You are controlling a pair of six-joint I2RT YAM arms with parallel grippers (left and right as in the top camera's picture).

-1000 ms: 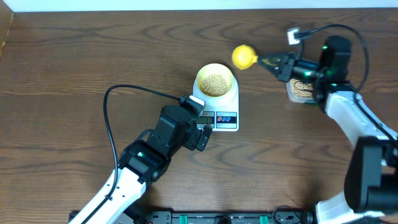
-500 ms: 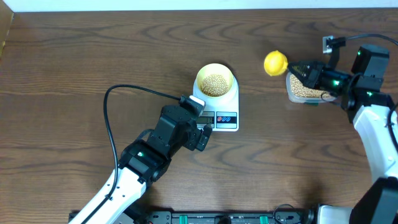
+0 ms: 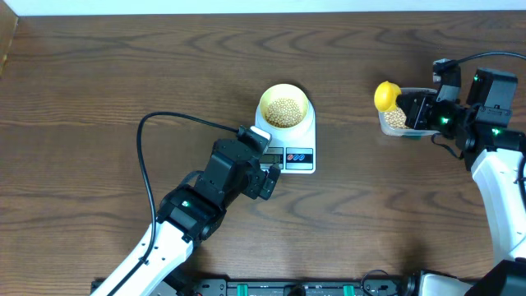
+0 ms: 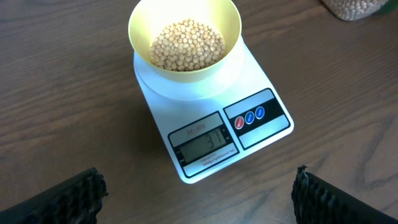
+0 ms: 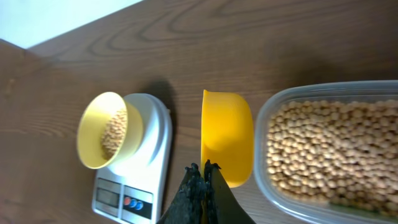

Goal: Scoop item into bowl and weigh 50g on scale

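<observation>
The pale-yellow bowl (image 3: 284,107) (image 4: 185,38) (image 5: 102,129) stands on the white scale (image 3: 304,136) (image 4: 186,109) (image 5: 149,143). It holds a heap of tan beans (image 3: 284,112) (image 4: 186,45). The scale's display (image 4: 205,142) shows digits that look like 31. My right gripper (image 3: 419,111) (image 5: 204,169) is shut on the handle of a yellow spoon (image 3: 386,95) (image 5: 227,137). The spoon head hangs at the left rim of the clear tub (image 3: 403,122) (image 5: 329,149) of beans, and no beans show in it. My left gripper (image 3: 265,177) (image 4: 199,193) stands open just in front of the scale, holding nothing.
A black cable (image 3: 156,123) loops over the table left of the scale. The left arm (image 3: 197,205) reaches in from the front edge. The table's back edge meets a white wall (image 3: 263,5).
My right arm has carried the yellow spoon rightward, from beside the bowl back to the tub's left rim. The left arm, bowl and scale have not moved.
</observation>
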